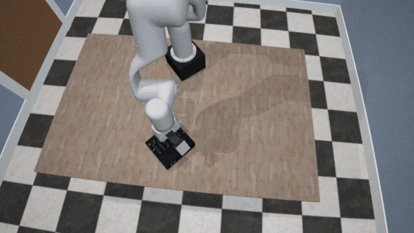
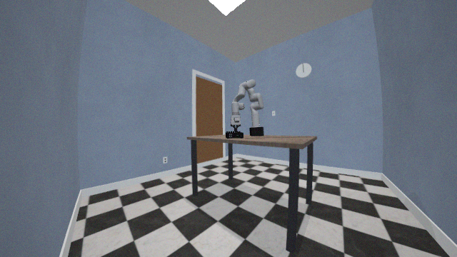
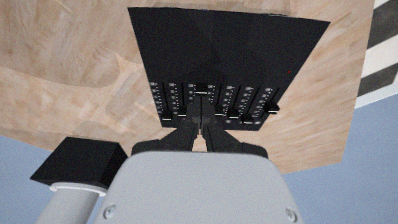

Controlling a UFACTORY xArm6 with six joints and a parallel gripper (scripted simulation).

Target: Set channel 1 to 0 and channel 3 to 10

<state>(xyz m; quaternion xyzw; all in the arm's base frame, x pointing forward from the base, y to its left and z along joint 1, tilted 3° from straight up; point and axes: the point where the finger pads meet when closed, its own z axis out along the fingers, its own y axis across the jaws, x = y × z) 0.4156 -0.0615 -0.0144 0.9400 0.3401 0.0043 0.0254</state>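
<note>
The black lighting desk point(image 1: 170, 147) stands flat on the wooden table near its front edge. It also shows in the wrist view point(image 3: 225, 65), with a row of several faders point(image 3: 215, 102) along its near side. My gripper point(image 3: 200, 102) is shut with nothing between the fingers. Its tips are down on the fader row, over a lane left of the middle. The cap under the tips is hidden. Other caps sit at mixed heights, one point(image 3: 166, 119) low at the left and one point(image 3: 272, 106) at the far right. In the exterior view the gripper point(image 2: 235, 130) stands upright over the desk point(image 2: 234, 135).
The arm's black base point(image 1: 185, 61) stands at the back of the table, behind the desk, and shows in the wrist view point(image 3: 80, 161) too. The table's front edge runs close to the desk. A door is in the far wall point(image 2: 208, 119).
</note>
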